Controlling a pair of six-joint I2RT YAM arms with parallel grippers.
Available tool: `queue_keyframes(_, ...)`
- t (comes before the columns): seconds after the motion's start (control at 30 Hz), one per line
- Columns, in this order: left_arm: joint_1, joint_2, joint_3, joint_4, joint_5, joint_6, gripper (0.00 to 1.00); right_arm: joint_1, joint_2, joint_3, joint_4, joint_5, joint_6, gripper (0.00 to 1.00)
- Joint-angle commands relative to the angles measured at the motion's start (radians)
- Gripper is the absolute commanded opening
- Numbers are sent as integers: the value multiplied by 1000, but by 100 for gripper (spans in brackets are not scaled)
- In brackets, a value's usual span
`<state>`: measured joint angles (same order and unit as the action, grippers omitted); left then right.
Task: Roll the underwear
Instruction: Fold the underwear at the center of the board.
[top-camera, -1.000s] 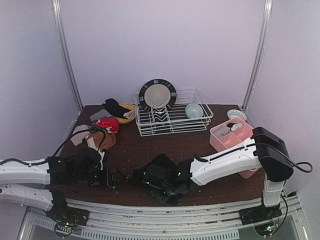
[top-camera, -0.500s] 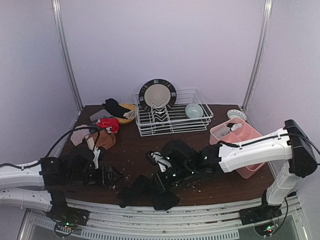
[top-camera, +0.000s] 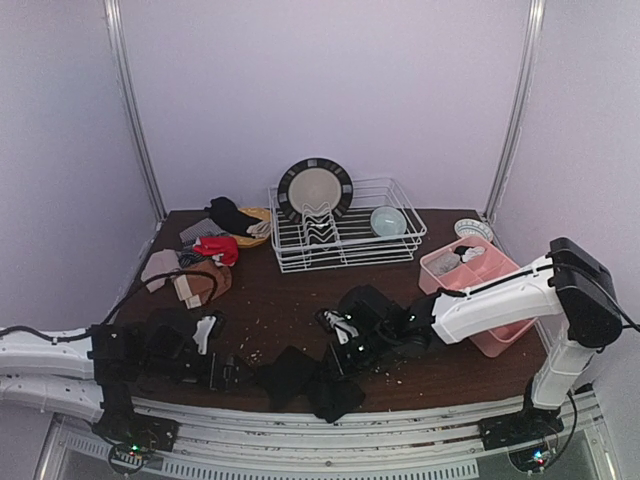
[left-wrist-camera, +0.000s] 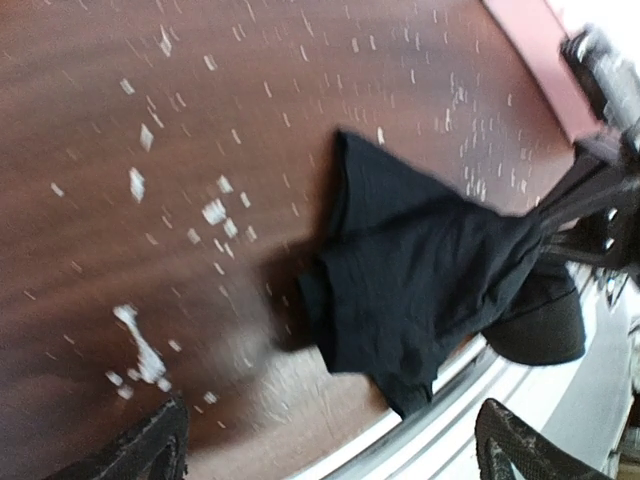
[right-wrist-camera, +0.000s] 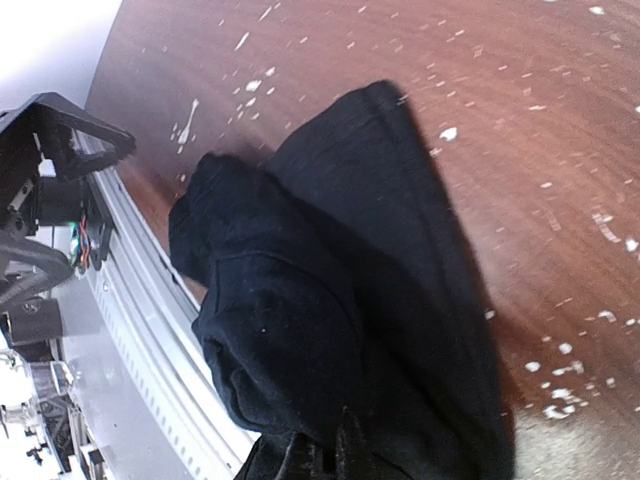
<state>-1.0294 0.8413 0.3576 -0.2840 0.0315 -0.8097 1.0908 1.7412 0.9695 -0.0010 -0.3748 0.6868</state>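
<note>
A black underwear (top-camera: 300, 378) lies crumpled at the table's front edge, partly hanging over the rail. My right gripper (top-camera: 336, 362) is shut on its right end; in the right wrist view the fingertips (right-wrist-camera: 335, 455) pinch the bunched black cloth (right-wrist-camera: 330, 290). My left gripper (top-camera: 228, 372) stands open just left of the garment, not touching it; in the left wrist view the black underwear (left-wrist-camera: 420, 270) lies ahead of the wide-apart fingers (left-wrist-camera: 135, 450). More underwear sits in a pile at the back left: red (top-camera: 216, 248), brown (top-camera: 200, 285), black (top-camera: 228, 212) and beige (top-camera: 158, 268).
A white wire dish rack (top-camera: 345, 240) holds a dark-rimmed plate (top-camera: 315, 188) and a pale bowl (top-camera: 388, 220) at the back. A pink compartment tray (top-camera: 470, 275) stands at the right under my right arm. White crumbs dot the brown table (top-camera: 280, 300).
My right gripper has pulled away to the right, dragging the black underwear out along the front edge. My left gripper has stayed about where it was.
</note>
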Motion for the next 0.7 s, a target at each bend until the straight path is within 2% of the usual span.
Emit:
queue_keyframes(0.0,-113,90,48,41,-14,-77,98,28,-2,24,-22,19,-22,0)
queue_keyframes(0.13,-212,251,122,55,-60,-108,98,39,11,34,-26,28,-26,0)
queue_keyframes(0.23,-271,382,212,-8,-134,-95,98,44,16,38,-28,34,-27,0)
queue_keyframes(0.37,-293,475,265,-60,-188,-70,97,48,6,36,-40,43,-30,0)
queue_keyframes(0.43,-293,495,268,-62,-198,-49,94,50,-3,34,-47,47,-32,0)
queue_keyframes(0.53,-293,527,289,-82,-205,-14,78,51,-14,29,-54,50,-38,0)
queue_keyframes(0.67,-293,555,311,-92,-220,32,43,59,-19,30,-54,49,-40,0)
